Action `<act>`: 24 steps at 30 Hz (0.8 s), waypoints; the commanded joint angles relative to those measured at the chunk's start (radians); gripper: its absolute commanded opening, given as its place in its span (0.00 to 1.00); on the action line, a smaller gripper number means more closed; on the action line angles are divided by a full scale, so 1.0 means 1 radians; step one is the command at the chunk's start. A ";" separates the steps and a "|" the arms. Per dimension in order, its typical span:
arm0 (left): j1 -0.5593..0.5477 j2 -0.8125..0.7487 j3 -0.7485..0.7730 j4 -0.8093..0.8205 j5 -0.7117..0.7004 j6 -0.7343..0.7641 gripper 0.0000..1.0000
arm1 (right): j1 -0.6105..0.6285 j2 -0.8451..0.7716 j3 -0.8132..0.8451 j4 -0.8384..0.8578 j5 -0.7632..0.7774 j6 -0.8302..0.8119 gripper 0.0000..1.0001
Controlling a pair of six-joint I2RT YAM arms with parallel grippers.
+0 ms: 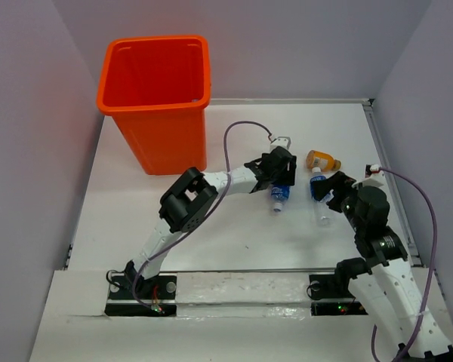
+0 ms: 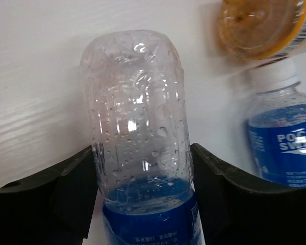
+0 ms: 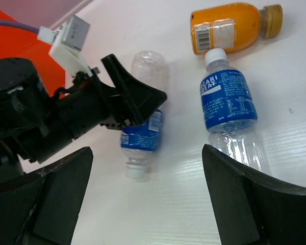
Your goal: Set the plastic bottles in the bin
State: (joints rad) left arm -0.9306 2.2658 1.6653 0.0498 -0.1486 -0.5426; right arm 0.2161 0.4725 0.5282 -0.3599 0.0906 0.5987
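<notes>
The table (image 1: pixel 234 241) is white and walled on three sides. The bin (image 1: pixel 166 143) stands upright at its far left corner, mouth open upward. No bottle shows inside it, though its floor is not fully in view. The left arm (image 1: pixel 185 204) reaches from its near base out to the right, toward mid-table, so the bin lies behind and to the left of its working end. The right arm (image 1: pixel 370 219) is folded up at the right side, its wrist turned left toward the bottles. Three bottles are visible, all lying on their sides at centre right and well apart from the bin. The left gripper (image 1: pixel 279 183) straddles the clear bottle (image 2: pixel 137 127) just above its blue label. One finger stands against each flank, and the pads are closing on the wall but do not yet pinch it. The bottle is not yet lifted, by my judgement, as its base end lies on the table. The right gripper (image 3: pixel 146 153) is spread wide and holds nothing. It is pointed at the second bottle (image 3: pixel 228 102), which has a blue label and a white cap and lies just inside its right finger, probably lined up as the next pick. The orange bottle (image 3: pixel 227 28) lies crosswise at the far end, touching that white cap.
</notes>
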 commanded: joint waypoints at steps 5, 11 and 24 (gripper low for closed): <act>0.016 -0.314 -0.376 0.146 -0.049 0.024 0.72 | -0.003 0.234 0.044 -0.005 0.184 0.003 0.95; -0.017 -0.495 -0.587 0.216 -0.031 0.018 0.65 | -0.043 0.480 0.084 0.049 0.245 -0.045 0.97; -0.070 -0.925 -0.748 0.226 -0.061 0.047 0.65 | -0.063 0.778 0.201 0.027 0.035 -0.126 0.92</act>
State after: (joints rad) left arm -1.0058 1.4899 0.9390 0.2203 -0.1669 -0.5240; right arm 0.1566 1.2095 0.6895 -0.3416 0.2157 0.5106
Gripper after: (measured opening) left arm 0.704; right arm 0.942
